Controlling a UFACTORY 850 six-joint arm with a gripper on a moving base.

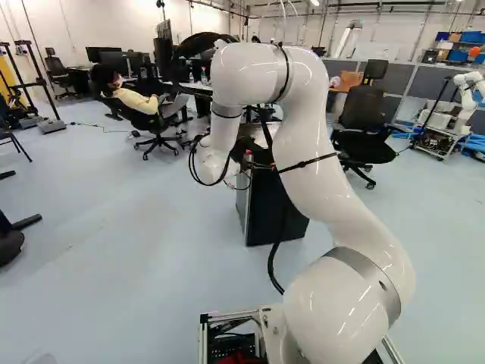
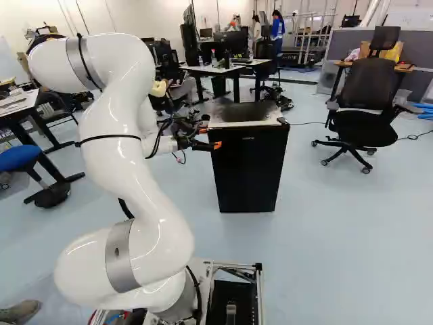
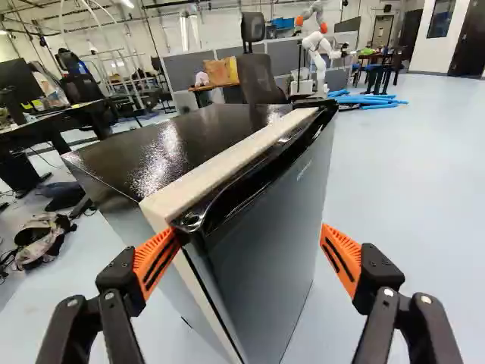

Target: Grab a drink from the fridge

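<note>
The gripper is at the upper front corner of the small black fridge, on the side nearer my arm. In the wrist view the gripper stands open, its two orange-padded fingers wide apart. One fingertip is right by the corner where the door meets the fridge body; whether it touches I cannot tell. The other finger stands off in front of the door face. The door appears closed. No drink shows, and the fridge's inside is hidden.
An office chair stands beyond the fridge at the right of the right base view. Desks with monitors are behind it. A person sits in a chair farther back. Another robot stands near blue tubes in the distance.
</note>
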